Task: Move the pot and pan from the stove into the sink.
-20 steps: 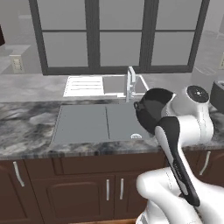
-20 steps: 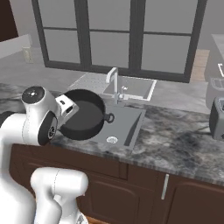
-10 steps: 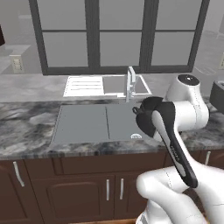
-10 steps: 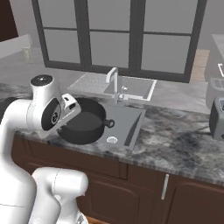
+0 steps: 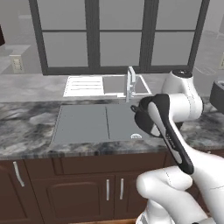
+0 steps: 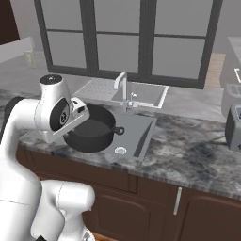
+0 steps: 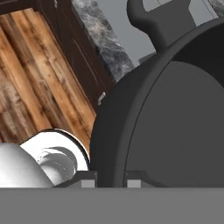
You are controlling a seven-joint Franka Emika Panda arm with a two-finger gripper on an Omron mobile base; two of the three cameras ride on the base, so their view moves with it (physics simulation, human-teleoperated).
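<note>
From the left base view, the pot [image 5: 142, 120] hangs at the right end of the sink [image 5: 83, 124], near the counter's [image 5: 26, 131] front edge, mostly hidden behind the arm.

From the right base view, the pot [image 6: 92, 133] sits level well above the sink, nearer to me than the basin, with one small handle pointing toward the drain [image 6: 121, 150]. The basin lies further forward, so the coming move looks like a shift forward over it and then down.

In the hand view, the claw [image 7: 107, 180] is clamped on the pot's [image 7: 175, 131] rim, one finger on each side of the wall.
</note>
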